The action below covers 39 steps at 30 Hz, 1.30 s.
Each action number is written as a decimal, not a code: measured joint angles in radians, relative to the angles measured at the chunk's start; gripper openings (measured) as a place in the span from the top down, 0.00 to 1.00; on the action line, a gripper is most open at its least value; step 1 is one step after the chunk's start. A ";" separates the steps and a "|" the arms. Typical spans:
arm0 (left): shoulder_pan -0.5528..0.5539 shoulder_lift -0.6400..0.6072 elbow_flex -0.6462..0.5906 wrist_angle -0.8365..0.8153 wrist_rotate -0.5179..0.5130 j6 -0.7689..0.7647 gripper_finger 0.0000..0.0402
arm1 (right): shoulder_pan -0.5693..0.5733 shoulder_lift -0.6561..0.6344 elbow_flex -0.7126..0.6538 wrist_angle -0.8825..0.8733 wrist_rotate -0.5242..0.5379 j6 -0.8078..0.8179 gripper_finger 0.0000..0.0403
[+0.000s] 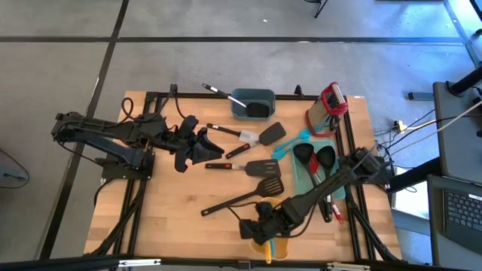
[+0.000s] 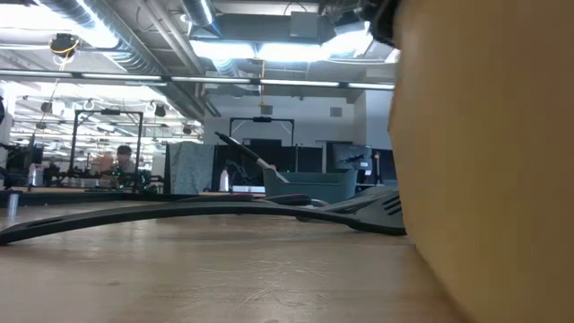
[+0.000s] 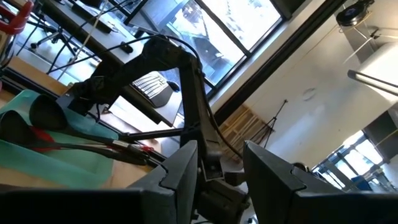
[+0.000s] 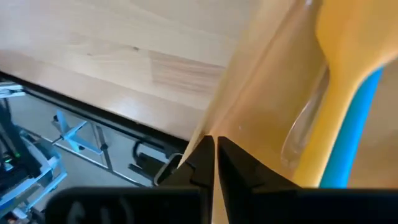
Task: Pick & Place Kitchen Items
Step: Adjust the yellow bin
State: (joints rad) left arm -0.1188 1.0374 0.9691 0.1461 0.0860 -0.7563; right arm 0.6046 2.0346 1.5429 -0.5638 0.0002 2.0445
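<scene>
- High view: we see the right gripper at the table's near edge, pinching a yellow container; the left gripper hovers half-open, empty.
- Low view: the black turner lies flat (light, stiff; grab its handle).
- Right wrist view: the fingers clamp the thin, probably slippery yellow wall.

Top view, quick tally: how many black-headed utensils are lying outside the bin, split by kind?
Black slotted plastic turners: 2
Black solid plastic turner: 1
Black red-trimmed ladles: 2
Total: 5
</scene>
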 joint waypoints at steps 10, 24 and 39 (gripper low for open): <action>0.000 0.000 0.000 -0.019 0.004 0.002 0.69 | -0.016 0.008 0.000 -0.198 -0.022 0.039 0.95; 0.000 0.000 0.000 -0.024 0.003 0.010 0.69 | -0.095 0.013 0.000 -0.231 0.119 -0.030 0.95; -0.044 0.000 -0.001 -0.043 -0.016 0.009 0.69 | -0.128 0.014 0.006 -0.011 0.123 -0.132 0.95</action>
State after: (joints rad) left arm -0.1628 1.0378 0.9680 0.1035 0.0696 -0.7471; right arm 0.4767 2.0483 1.5487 -0.5744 0.1230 1.9126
